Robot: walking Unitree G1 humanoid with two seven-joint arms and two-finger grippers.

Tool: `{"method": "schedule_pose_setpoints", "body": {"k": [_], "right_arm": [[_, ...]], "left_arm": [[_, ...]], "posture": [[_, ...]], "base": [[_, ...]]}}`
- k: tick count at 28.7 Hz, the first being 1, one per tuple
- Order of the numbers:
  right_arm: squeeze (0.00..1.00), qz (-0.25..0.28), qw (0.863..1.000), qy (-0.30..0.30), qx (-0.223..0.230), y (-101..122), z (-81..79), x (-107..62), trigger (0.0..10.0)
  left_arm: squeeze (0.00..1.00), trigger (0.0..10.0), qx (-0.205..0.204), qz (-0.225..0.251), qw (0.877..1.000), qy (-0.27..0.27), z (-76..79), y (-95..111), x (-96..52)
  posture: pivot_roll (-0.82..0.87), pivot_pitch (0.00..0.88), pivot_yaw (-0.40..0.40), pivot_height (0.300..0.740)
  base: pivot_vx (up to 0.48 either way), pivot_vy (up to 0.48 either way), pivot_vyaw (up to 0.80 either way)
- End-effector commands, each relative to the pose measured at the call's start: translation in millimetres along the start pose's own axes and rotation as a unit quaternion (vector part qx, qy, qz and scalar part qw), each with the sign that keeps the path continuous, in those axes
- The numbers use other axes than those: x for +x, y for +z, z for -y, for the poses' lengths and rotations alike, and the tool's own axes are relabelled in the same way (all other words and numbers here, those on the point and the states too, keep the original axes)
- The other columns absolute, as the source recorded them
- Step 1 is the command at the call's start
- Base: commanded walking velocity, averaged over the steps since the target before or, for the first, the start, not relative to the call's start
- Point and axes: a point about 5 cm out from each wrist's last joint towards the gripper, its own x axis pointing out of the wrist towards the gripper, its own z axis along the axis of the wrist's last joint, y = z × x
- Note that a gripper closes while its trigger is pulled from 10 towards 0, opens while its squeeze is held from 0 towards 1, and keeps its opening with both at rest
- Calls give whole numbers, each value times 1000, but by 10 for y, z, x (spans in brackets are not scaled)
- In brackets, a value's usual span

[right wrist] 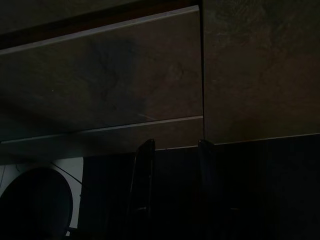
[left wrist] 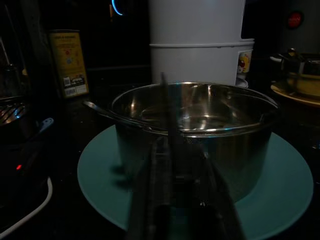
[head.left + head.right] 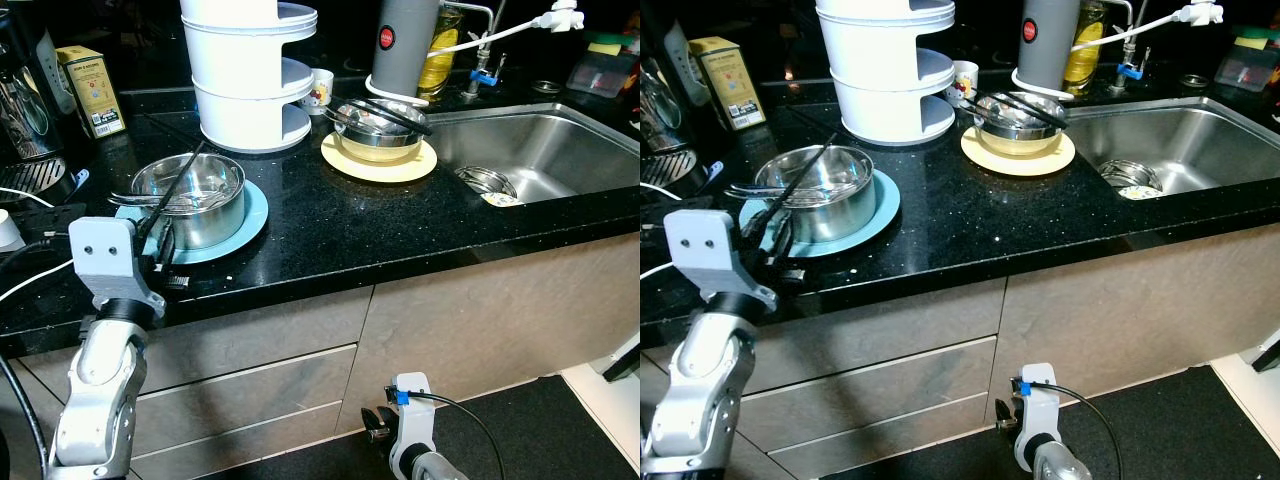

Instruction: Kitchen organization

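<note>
- The left hand is reaching onto the black tabletop at the near left; its fingers are clenched on a dark chopstick that is leaning on the near rim of a steel bowl.
- That bowl is sitting on a teal plate; a spoon is resting across it.
- Judged step: gathering utensils from the bowl; the next move is calling for a steady lift clear of the rim.
- The right hand is hanging idle near the drawers, its fingers parted and empty.
- Count: two steel bowls, two plates; the second bowl is sitting on a yellow plate, farther right, beside the sink.
</note>
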Motion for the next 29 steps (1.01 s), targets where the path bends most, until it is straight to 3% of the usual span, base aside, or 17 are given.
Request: {"method": "schedule_pose_setpoints", "body": {"k": [1, 10, 13, 14, 15, 16, 17, 18, 20, 21, 22, 24, 25, 26, 27, 29], "right_arm": [[0, -5, 1000, 2, -3, -36, -4, -15, 10000], [0, -4, 1000, -1, -2, -27, 6, -13, 10000], [0, -2, 1000, -1, -2, -23, 4, -14, 10000], [0, 1, 1000, 0, -2, -13, 7, -14, 10000], [0, 5, 1000, 0, -1, 3, 11, -13, 10000], [0, 23, 1000, 8, 17, 62, 8, -5, 10000], [0, 23, 1000, 8, 17, 62, 8, -5, 10000], [0, 34, 999, 18, 34, 96, -7, 1, 10000], [0, 34, 999, 18, 34, 96, -7, 1, 10000], [0, 50, 996, 49, 54, 153, -65, 7, 10000], [0, 50, 996, 49, 54, 153, -65, 7, 10000], [0, 76, 979, 170, 83, 303, -282, -29, 10000], [0, 84, 964, 237, 92, 396, -395, -88, 10000], [0, 86, 952, 278, 96, 450, -470, -136, 10000], [0, 86, 952, 278, 96, 450, -470, -136, 10000], [0, 113, 923, 348, 115, 684, -581, -270, 10000]], "left_arm": [[0, 0, 2, 2, 1000, 1, -27, -2, 14], [0, 0, -2, 12, 1000, 2, -48, 40, 48], [0, 0, -21, 29, 999, -2, -33, 126, 90], [0, 0, -61, 40, 997, -21, 26, 226, 151], [0, 0, -119, 47, 991, -45, 102, 343, 216], [0, 0, -260, 55, 955, -134, 303, 601, 286], [0, 0, -260, 55, 955, -134, 303, 601, 286], [0, 0, -300, 58, 937, -170, 369, 691, 287], [0, 0, -300, 58, 937, -170, 369, 691, 287], [0, 0, -335, 66, 918, -200, 414, 789, 288], [0, 0, -335, 66, 918, -200, 414, 789, 288], [0, 0, -402, 84, 879, -240, 427, 959, 298], [0, 0, -418, 90, 870, -245, 406, 998, 309], [0, 0, -425, 92, 866, -246, 387, 1015, 317], [0, 0, -425, 92, 866, -246, 387, 1015, 317], [0, 0, -414, 79, 875, -236, 347, 960, 333]], "posture": [[-56, 122, -33, 740], [-56, 127, -31, 740], [-56, 127, -31, 740], [-64, 131, -32, 740], [-64, 131, -32, 740], [-58, 132, -36, 740], [-58, 132, -36, 740], [-58, 132, -36, 740], [-58, 132, -36, 740], [-54, 133, -39, 740], [-54, 133, -39, 740], [-62, 135, -34, 740], [-65, 134, -33, 740], [-65, 134, -33, 740], [-65, 134, -33, 740], [-69, 136, -31, 740]], "base": [[0, 0, 0], [0, 0, 0], [0, 0, 0], [0, 0, 0], [0, 0, 0], [0, 0, 0], [0, 0, 0], [0, 0, 0], [0, 0, 0], [0, 0, 0], [0, 0, 0], [0, 0, 0], [0, 0, 0], [0, 0, 0], [0, 0, 0], [0, 0, 0]]}}
